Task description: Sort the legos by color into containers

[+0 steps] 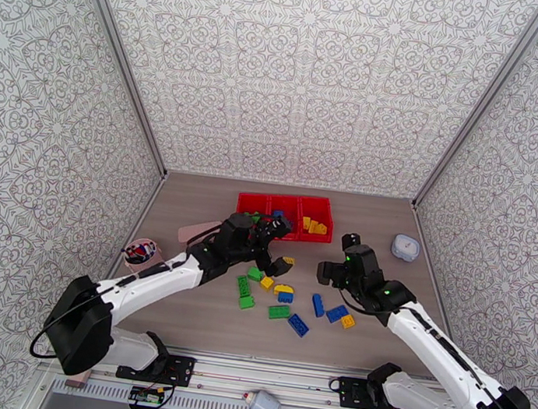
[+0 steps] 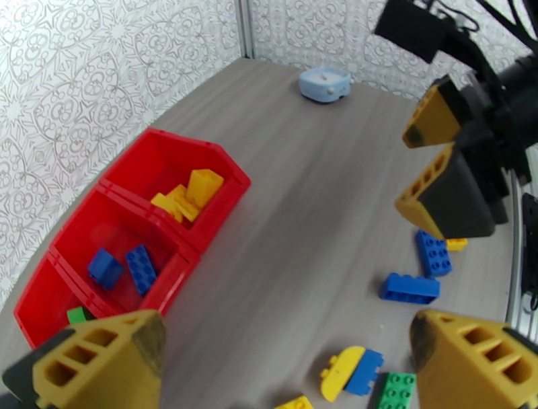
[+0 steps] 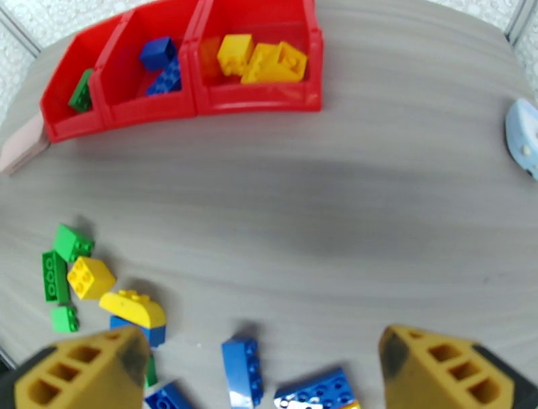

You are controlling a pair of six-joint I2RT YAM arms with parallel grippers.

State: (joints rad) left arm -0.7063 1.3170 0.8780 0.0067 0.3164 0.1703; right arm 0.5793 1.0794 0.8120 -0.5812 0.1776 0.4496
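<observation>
Row of three joined red plastic open-top bins [image 3: 259,97] at the far side of grey wood-grain tabletop [image 3: 350,202], yellow studded plastic bricks [image 3: 269,60] heaped in right bin, two blue bricks [image 3: 161,64] in middle bin, one green brick [image 3: 82,91] in left bin, loose green, yellow and blue bricks [image 3: 89,276] scattered on the tabletop, well apart from the bins.

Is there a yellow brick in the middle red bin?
No, the middle bin holds blue bricks; the yellow ones lie in an end bin.

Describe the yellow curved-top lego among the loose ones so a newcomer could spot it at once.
Start at the row of three joined red plastic bins at the table's far side. In the loose cluster of bricks on the near side of them, the yellow plastic brick lies against a blue brick. Its rounded top sets it apart; the yellow neighbour is a square block.
</observation>
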